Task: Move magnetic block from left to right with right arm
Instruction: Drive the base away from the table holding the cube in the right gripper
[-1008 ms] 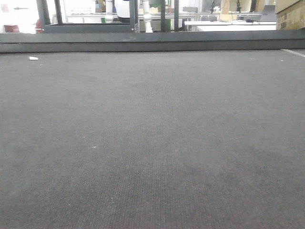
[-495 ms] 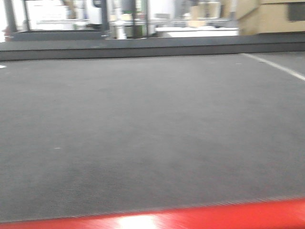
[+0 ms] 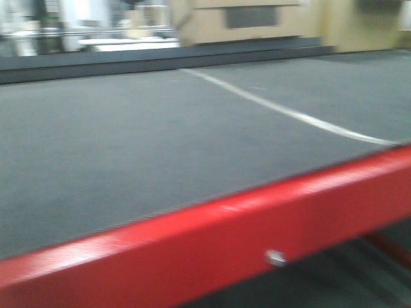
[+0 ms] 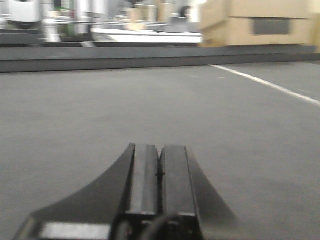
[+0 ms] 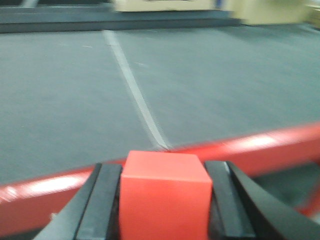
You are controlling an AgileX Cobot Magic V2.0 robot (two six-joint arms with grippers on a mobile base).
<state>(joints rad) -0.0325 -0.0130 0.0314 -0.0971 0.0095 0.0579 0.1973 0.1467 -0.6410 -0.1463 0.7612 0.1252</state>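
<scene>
Right gripper (image 5: 164, 202) clamping block (image 5: 165, 185) between both fingers, holding it near rail (image 5: 270, 142) for rightward transfer; left gripper (image 4: 160, 170) idling closed, empty.

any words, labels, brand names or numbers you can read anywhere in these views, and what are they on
No text is readable in any view.
cardboard box: a dark rectangular patch, maybe a label, too blurred to read.
magnetic block, held in the right hand: plain faces, no marking.
red rail: no lettering, only a small metal fastener.
left hand: a pale strip near its base, unreadable.
</scene>
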